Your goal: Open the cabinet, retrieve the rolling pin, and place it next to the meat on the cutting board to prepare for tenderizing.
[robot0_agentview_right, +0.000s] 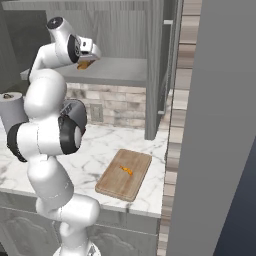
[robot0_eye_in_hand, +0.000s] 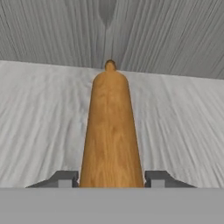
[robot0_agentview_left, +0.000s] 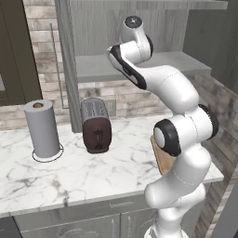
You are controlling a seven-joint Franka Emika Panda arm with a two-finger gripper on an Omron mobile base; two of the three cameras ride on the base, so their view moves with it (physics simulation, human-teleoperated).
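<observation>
Even, soft rendered light; faint shadows, slightly blurry

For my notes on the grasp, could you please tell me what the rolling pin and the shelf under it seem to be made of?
The rolling pin looks like smooth tan-orange wood: lengthwise grain streaks run along its barrel. The shelf reads as matte grey wood-grain board, with fine pale streaks; whether solid wood or laminate is not clear.

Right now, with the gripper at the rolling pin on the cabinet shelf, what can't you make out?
- Hand view: rolling pin's near end, cut off at the bottom edge; whether the fingertips touch it.
- Left base view: cutting board mostly behind the arm.
- Right base view: gripper blocks most of the pin; meat too small for detail.
</observation>
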